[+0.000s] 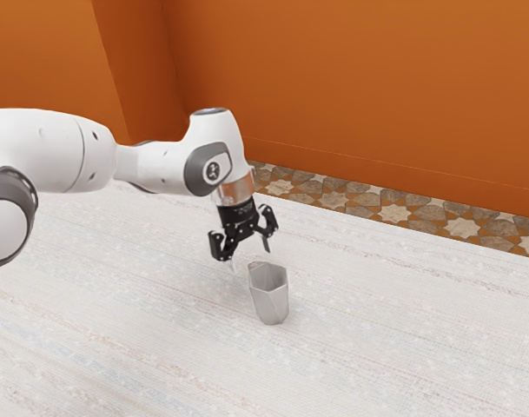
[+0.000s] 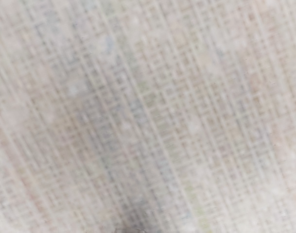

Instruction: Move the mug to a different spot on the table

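A grey mug (image 1: 268,294) is seen standing on the pale surface (image 1: 394,313). Its sides are made of flat faces, and its open top is turned up. The mug is not held by anything.

The gripper (image 1: 243,252) is seen in the air just above the mug, a little to the exterior view's left of the mug's rim. Its two black fingers (image 1: 218,248) are spread wide apart and pointed down. Nothing is gripped between them. It cannot be told if the finger nearest the mug touches the rim.

The white arm (image 1: 151,165) is stretched in from the exterior view's left of the mug and is bent down at the wrist above it.

Behind the mug, well apart from it, an orange wall (image 1: 377,78) is seen. A strip of floor (image 1: 403,208) with star tiles is laid between that wall and the far edge of the surface.

In the wrist view, the surface (image 2: 148,116) is seen from close by, and thin crossed lines like woven threads are shown on it.
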Robot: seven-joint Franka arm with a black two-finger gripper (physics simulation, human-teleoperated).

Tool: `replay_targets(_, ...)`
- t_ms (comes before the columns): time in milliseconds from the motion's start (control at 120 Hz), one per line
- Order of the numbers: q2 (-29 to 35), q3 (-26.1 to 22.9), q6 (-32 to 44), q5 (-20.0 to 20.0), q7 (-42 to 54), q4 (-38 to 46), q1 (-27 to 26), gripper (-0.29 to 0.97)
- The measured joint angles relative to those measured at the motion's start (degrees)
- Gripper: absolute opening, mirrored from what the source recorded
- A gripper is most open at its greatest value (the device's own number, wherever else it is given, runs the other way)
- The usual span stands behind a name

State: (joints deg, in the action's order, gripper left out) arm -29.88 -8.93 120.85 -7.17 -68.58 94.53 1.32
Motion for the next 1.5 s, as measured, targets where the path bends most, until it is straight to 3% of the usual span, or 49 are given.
replay_targets(700,-4.76,-1.43,-1.72,-1.74,-0.48,-3.11,0.0,0.62)
replay_targets(1350,-5.4,-1.44,-3.14,-2.18,-0.39,-2.95,0.0,0.14)
replay_targets(1500,-5.3,-1.21,-5.49,-3.84,-0.18,-3.16,0.18,0.07)
